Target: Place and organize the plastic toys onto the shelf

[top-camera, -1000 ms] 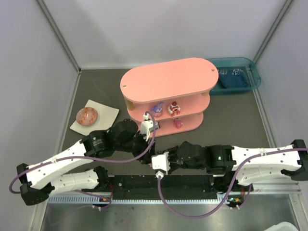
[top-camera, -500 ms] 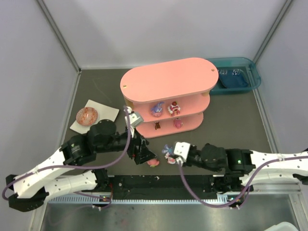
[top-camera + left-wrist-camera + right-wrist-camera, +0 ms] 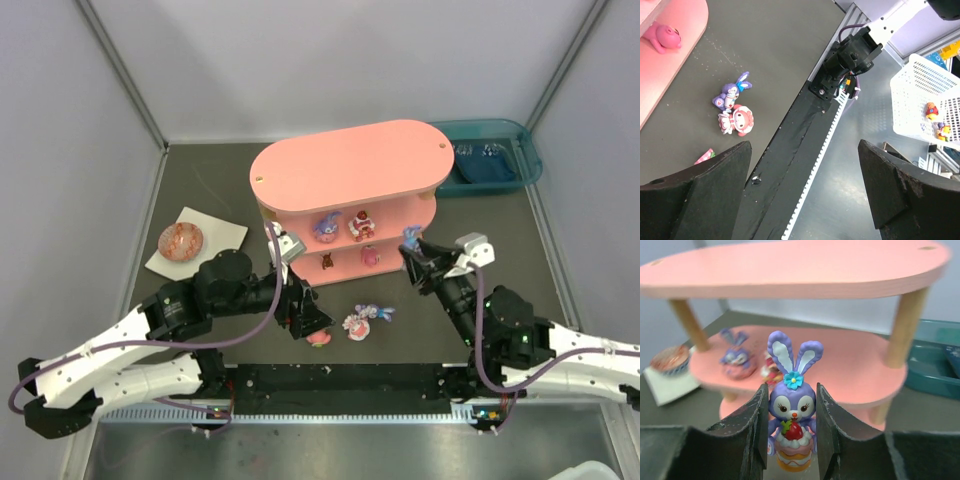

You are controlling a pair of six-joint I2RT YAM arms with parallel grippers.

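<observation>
The pink three-tier shelf (image 3: 345, 165) stands mid-table. On its middle tier sit a purple toy (image 3: 325, 228) and a red-white toy (image 3: 361, 225); a small brown one (image 3: 327, 261) and a pink one (image 3: 369, 256) are on the lower tier. My right gripper (image 3: 412, 246) hovers off the shelf's right end, shut on a purple bunny toy (image 3: 791, 410) with a strawberry cake. Three toys lie on the table in front: a purple bunny (image 3: 730, 94), a pink-hatted girl (image 3: 737, 120) and a pink one (image 3: 318, 338). My left gripper (image 3: 308, 318) is open and empty beside that pink one.
A patterned bowl (image 3: 181, 239) rests on a white plate at the left. A teal bin (image 3: 490, 160) stands behind the shelf's right end. The black base rail (image 3: 790, 150) runs along the near table edge, with a white basket (image 3: 925, 95) beyond it.
My left gripper opened and rose a little. My right gripper rose from the table front to the shelf's right end with the purple bunny.
</observation>
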